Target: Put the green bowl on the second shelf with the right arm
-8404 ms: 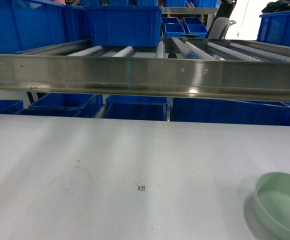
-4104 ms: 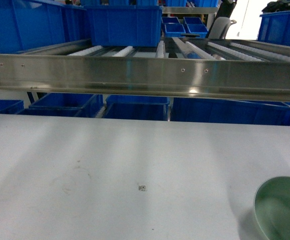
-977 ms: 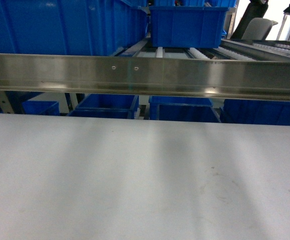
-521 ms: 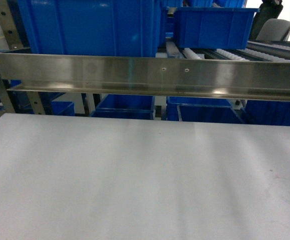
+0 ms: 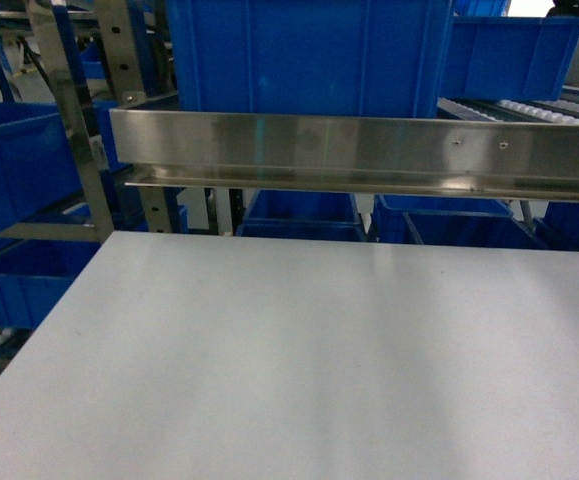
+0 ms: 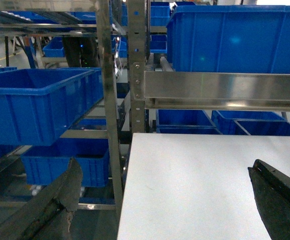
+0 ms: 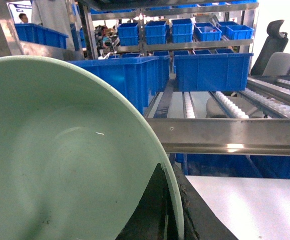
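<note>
In the right wrist view the pale green bowl [image 7: 59, 160] fills the left half, tilted with its hollow towards the camera. My right gripper [image 7: 172, 187] is shut on its rim, one dark finger inside the wall and one outside. Beyond it runs the second shelf [image 7: 225, 135], a steel front bar with roller rails behind. The same bar crosses the head view as the second shelf [image 5: 369, 150]; bowl and grippers are out of that view. My left gripper [image 6: 165, 197] hangs open over the white table's left edge, holding nothing.
Big blue crates [image 5: 309, 55] stand on the shelf behind the bar, more crates [image 6: 34, 102] on a rack left of the white table [image 5: 299, 350]. Steel uprights [image 6: 137, 65] rise at the table's far left corner. An office chair [image 7: 275, 50] stands far right.
My right gripper has picked up the bowl from the table's right. The head view has swung left: the rack's left upright and the table's left edge came in.
</note>
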{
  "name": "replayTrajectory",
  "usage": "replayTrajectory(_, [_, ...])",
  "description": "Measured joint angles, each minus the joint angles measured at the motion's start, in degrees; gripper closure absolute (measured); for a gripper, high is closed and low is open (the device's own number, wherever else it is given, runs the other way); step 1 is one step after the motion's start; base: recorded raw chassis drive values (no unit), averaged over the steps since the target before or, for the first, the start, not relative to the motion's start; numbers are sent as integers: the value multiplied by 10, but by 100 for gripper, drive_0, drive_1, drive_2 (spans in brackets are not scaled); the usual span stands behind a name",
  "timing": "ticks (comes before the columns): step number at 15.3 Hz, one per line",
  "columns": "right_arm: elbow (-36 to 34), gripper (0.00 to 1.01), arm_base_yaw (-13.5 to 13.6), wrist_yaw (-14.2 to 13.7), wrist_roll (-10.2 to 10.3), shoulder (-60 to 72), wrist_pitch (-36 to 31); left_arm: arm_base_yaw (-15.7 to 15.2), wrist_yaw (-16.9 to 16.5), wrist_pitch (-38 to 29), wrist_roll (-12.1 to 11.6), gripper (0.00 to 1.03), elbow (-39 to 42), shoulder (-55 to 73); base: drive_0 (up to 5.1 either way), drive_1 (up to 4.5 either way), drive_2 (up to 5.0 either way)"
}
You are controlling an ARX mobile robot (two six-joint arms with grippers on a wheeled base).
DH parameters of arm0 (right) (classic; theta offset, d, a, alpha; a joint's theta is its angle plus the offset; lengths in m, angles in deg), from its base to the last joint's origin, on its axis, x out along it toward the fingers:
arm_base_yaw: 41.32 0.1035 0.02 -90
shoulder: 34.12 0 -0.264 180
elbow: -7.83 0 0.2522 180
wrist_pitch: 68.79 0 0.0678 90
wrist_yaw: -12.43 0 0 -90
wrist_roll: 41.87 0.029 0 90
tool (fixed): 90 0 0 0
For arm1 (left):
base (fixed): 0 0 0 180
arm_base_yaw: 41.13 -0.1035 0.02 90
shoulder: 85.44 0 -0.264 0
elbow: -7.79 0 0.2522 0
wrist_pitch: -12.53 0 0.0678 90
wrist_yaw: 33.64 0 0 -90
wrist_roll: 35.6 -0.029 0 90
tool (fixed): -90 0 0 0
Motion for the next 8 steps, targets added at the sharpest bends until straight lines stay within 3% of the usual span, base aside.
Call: replayTrajectory(8, [0,99,0,0,0,0,1,0,0,-1,0,5,0,0,-500,236,236])
